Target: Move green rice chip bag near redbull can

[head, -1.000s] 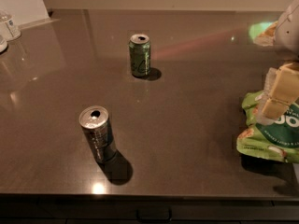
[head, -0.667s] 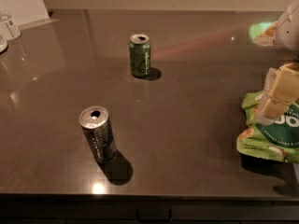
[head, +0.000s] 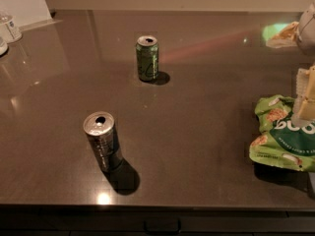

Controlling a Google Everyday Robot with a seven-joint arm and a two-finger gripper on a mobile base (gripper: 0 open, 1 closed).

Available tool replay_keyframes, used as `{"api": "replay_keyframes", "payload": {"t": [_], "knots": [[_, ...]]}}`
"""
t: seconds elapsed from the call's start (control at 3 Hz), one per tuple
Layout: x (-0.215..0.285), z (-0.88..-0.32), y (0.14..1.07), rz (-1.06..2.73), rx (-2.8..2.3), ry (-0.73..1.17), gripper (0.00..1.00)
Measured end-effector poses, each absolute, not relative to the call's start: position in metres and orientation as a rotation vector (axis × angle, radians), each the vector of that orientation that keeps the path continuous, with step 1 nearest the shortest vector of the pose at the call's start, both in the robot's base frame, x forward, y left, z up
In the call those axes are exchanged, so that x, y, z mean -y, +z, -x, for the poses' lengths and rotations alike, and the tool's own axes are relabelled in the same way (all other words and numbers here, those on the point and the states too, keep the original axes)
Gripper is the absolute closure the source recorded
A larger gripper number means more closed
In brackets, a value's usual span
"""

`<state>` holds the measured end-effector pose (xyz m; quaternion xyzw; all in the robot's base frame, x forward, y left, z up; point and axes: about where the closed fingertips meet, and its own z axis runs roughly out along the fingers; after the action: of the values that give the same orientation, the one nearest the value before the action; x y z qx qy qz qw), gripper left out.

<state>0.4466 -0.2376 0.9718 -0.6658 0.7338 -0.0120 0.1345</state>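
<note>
The gripper (head: 306, 106) is at the right edge of the scene, about halfway between the near side and the far side, and the border of the view cuts it partly. It points downward and sits well above the table, with pale cream-coloured parts one above the other. Above it, farther back at the same right edge, a rounded light grey part of the arm (head: 308, 26) shows. The rest of the arm is out of view.
</note>
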Motion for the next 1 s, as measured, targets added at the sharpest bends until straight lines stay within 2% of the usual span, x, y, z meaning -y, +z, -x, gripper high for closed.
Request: {"api": "replay_keyframes", "payload": {"t": [1.0], "knots": [[0.281,-0.434,0.944,2.476,-1.699,-0.208,0.0]]}}
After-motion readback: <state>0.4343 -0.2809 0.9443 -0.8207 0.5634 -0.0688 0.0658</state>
